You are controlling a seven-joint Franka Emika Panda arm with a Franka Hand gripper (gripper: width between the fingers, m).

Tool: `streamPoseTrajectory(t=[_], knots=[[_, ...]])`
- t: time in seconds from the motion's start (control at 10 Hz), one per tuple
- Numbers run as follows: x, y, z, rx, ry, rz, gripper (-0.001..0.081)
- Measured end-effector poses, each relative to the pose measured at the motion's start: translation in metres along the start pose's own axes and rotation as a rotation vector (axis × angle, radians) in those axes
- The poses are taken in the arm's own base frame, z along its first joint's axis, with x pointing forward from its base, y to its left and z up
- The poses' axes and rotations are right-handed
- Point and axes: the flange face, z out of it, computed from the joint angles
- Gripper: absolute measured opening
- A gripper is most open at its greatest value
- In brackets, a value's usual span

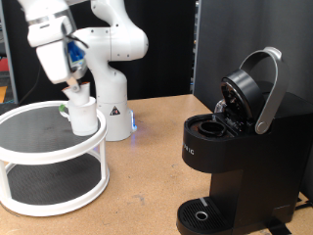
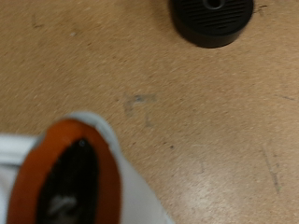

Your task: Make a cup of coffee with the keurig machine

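The cup [image 1: 83, 116] stands on the upper tier of a white two-tier round stand [image 1: 49, 147] at the exterior view's left, with the gripper [image 1: 74, 90] right at its rim; whether the jaws are closed on it cannot be told. To the right on the wooden worktop [image 1: 147, 166], the keurig machine [image 1: 235, 157] has its lid raised, its pod chamber exposed and its contents unclear.
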Motion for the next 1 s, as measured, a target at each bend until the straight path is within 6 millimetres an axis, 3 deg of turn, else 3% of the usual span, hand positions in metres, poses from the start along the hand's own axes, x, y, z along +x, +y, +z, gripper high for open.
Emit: streamPoseTrajectory(t=[0.4,0.8,1.0], knots=[[0.010,-0.008,0.005,0.013,0.027,-0.014,0.0085],[0.064,-0.039,0.008,0.027,0.149,-0.098,0.0085],[0.085,-0.051,0.006,-0.022,0.158,0.028,0.0085]])
